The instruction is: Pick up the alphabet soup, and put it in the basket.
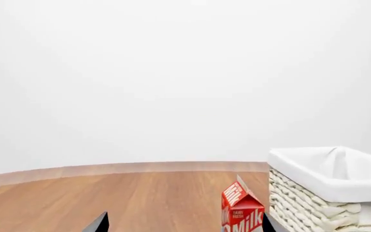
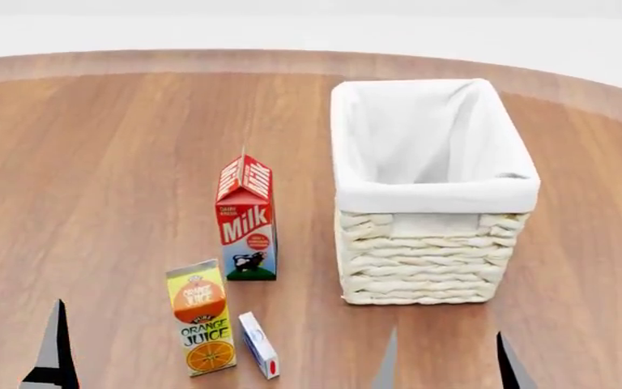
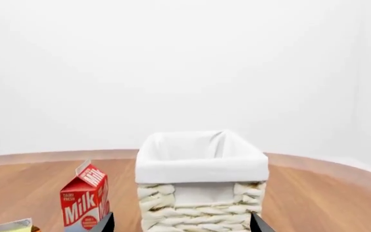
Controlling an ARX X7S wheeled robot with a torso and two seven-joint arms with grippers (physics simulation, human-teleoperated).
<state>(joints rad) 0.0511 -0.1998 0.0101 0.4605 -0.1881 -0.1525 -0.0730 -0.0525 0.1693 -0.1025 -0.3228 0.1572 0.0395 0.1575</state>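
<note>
The alphabet soup is out of view in every frame. The basket, cream wicker with a white liner, stands upright on the wooden table, right of centre; its inside shows only cloth. My right gripper is open just in front of the basket's near wall, and the right wrist view looks at that wall between the spread tips of this gripper. My left gripper is open over bare wood, with the basket off to one side. In the head view only one left finger shows, at the lower left edge.
A red milk carton stands left of the basket. Nearer me are an orange juice carton and a small white box lying flat. The milk carton sits close to one left fingertip. The table's curved far edge meets a white backdrop.
</note>
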